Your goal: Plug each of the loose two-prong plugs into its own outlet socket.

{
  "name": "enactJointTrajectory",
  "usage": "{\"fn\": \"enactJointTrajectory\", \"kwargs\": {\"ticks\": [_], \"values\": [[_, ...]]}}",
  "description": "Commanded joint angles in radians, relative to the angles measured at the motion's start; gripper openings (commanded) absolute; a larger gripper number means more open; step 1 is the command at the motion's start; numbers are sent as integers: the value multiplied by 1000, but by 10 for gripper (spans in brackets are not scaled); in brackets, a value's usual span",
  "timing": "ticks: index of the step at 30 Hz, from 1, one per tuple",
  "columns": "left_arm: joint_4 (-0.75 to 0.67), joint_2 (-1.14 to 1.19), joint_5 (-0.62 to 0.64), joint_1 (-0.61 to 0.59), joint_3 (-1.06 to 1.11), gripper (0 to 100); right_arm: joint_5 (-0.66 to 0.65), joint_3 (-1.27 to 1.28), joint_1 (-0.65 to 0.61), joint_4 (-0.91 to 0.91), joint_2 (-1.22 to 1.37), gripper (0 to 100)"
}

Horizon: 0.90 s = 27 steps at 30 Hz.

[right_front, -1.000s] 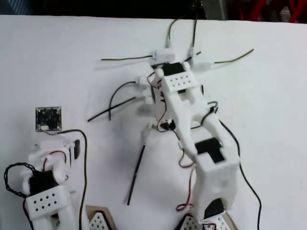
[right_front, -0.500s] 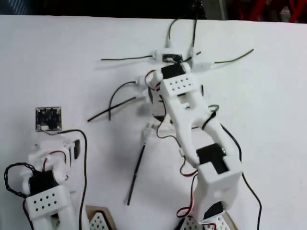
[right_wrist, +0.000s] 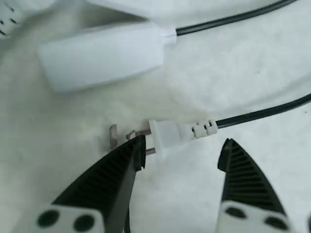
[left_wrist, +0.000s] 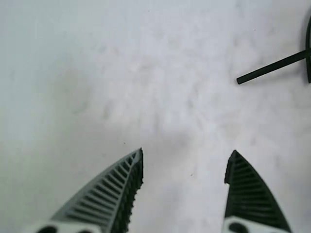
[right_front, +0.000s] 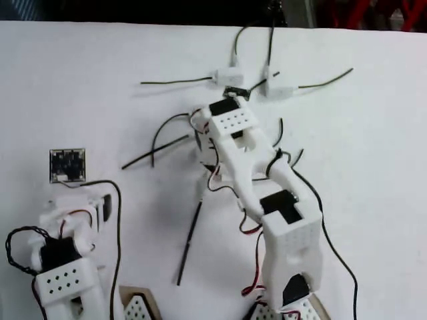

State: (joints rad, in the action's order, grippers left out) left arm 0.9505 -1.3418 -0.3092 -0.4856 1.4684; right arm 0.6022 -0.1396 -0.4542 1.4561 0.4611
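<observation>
Where the right arm point(right_front: 267, 193) is stretched over the middle of the bench point(right_front: 373, 167), the right tool point(right_wrist: 183, 145) is held spread, with nothing pinched.

Item: white two-prong plug point(right_wrist: 167, 134), laid flat on the bench between the spread fingers. Its prongs are overlapped by one fingertip point(right_wrist: 136, 150); contact cannot be told. A black cord point(right_wrist: 262, 112) is led away from its tail.

Item: white outlet socket point(right_wrist: 104, 56), laid just beyond the plug and apart from it, fitted with a dark lead of its own.

Item: first connector block point(right_front: 227, 77) and second connector block point(right_front: 279, 90), both white, set near the back of the bench with thin dark leads running outward.

Item: straight black lead point(right_front: 189, 240), laid on the bench beside the right arm.

Item: left arm point(right_front: 63, 267), kept at the near left corner. The left tool point(left_wrist: 187, 153) is held spread over the white bench, and a cord end point(left_wrist: 272, 68) is seen well off.

Item: square card point(right_front: 67, 165), printed with a black pattern and laid beyond the left arm; no letters can be made out.
</observation>
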Motion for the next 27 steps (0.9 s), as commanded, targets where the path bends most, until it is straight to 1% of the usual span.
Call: {"fn": "enactJointTrajectory", "kwargs": {"ticks": [1, 7, 8, 10, 12, 14, 16, 21, 27], "values": [[-20, -15, 3, -10, -5, 274, 11, -8, -12, -28, 7, 244], [-20, -15, 3, -10, -5, 273, 11, -6, -4, -35, 91, 241], [-20, -15, 3, -10, -5, 273, 11, -6, -4, -33, 99, 228], [-18, -15, 3, -10, -5, 273, 3, -6, 2, -33, 105, 168], [-18, -15, 3, -10, -5, 273, -2, -11, 21, -33, 101, 84], [-18, -15, 3, -10, -5, 273, -61, -12, 41, -35, 85, 10], [-18, -15, 3, -10, -5, 273, -137, -6, 54, -30, 65, 29], [-18, -15, 3, -10, -5, 273, -238, -6, 127, 56, 19, 18], [-18, -15, 3, -10, -5, 273, -468, -6, 234, 176, -56, 18]]}}
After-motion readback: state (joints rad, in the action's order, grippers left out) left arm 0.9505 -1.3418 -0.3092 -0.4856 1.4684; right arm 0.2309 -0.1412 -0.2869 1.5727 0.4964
